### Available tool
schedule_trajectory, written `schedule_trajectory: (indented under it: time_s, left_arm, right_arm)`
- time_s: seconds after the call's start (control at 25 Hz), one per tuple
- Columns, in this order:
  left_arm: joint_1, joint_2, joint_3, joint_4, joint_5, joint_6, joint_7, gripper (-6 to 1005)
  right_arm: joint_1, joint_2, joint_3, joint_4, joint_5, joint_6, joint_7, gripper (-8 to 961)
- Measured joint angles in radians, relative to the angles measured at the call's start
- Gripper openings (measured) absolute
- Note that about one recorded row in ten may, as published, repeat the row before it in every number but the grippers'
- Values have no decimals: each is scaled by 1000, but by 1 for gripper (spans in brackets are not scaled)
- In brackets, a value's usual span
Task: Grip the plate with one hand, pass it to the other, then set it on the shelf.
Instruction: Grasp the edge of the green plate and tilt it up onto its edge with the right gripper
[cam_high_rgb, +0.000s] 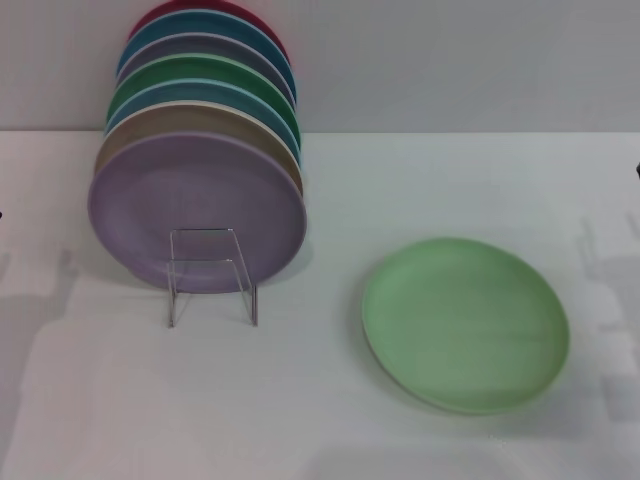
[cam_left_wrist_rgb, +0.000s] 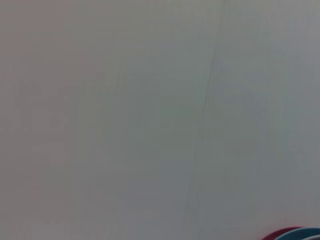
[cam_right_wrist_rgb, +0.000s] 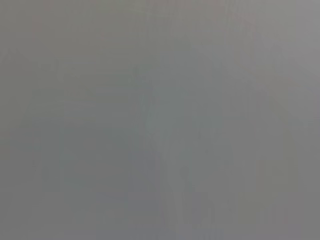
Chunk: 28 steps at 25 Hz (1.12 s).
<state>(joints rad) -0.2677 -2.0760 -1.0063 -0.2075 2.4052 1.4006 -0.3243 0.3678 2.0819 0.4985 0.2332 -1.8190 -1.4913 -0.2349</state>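
White table (cam_high_rgb: 330, 420), grey wall behind. Pale green plate (cam_high_rgb: 466, 323) lay flat on it to my right side, well apart from the wire shelf (cam_high_rgb: 211, 272), which carried a leaning row of plates, lilac plate (cam_high_rgb: 196, 205) foremost. Neither of my grippers was in view, but the left was open and the right partly open

Pale green plate (cam_high_rgb: 466, 323) lies flat on the white table (cam_high_rgb: 300, 420), open tabletop all round it, approach unobstructed from above and the sides. Wire shelf (cam_high_rgb: 212, 272) is packed: lilac plate (cam_high_rgb: 195, 205) leans at the front, stack of upright plates (cam_high_rgb: 205, 90) close behind. Only the shelf's front is open.
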Motion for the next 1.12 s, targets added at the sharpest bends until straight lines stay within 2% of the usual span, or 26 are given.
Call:
schedule_trajectory:
  time_s: [0.4,0.56,0.72,0.76,0.8,0.88,0.92,0.96,1.0,1.12]
  left_arm:
    - [5,1,0,0,0,4,-2,783]
    - [3,3,0,0,0,4,-2,783]
    - [3,3,0,0,0,4,1,783]
    - [3,3,0,1,0,2,3,783]
    - [2,3,0,1,0,0,4,783]
    - [0,4,-1,3,0,-1,5,783]
    - [-1,4,-1,4,0,0,5,783]
    - [-2,6,-1,4,0,2,5,783]
    - [-2,6,-1,4,0,2,5,783]
    - [-3,7,-2,3,0,4,6,783]
  right_arm:
    - [-12,2,0,6,1,-6,-63,585]
    - [-33,2,14,80,1,-5,-195,585]
    - [-30,-4,52,140,1,51,-175,586]
    - [-19,-14,77,181,1,124,-133,586]
    - [-19,-14,77,181,1,124,-133,586]
    - [-9,-32,97,238,-2,203,-95,586]
    - [-6,-46,104,276,-3,246,-82,585]
    - [-6,-79,125,362,-4,337,-76,585]
    - [-6,-79,125,362,-4,337,-76,585]
    - [-16,-126,183,493,-11,504,-79,585]
